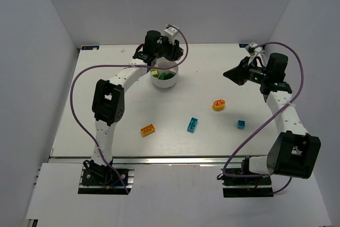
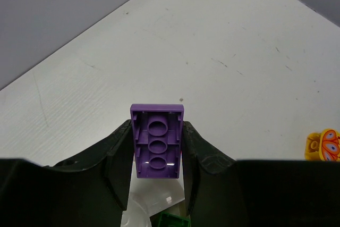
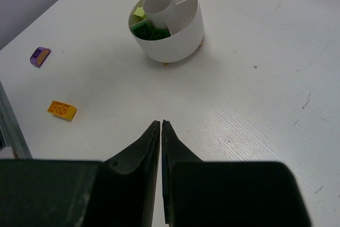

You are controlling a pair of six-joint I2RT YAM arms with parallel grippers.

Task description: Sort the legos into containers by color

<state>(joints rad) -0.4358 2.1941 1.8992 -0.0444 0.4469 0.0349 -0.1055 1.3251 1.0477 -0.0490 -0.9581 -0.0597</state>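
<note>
Purple brick (image 2: 158, 111), hollow underside facing the camera, sits pinched between the left gripper's (image 2: 157, 131) dark fingers. Beneath them only a sliver of white bowl (image 2: 141, 211) and a green brick (image 2: 171, 220) corner show (the rest is hidden). Right gripper (image 3: 161, 127) hovers tilted down, tips pressed together, with the bowl ahead and an orange brick (image 3: 62, 109) to their left.

Purple lego (image 2: 157, 147) above white bowl (image 3: 178, 41)
</note>
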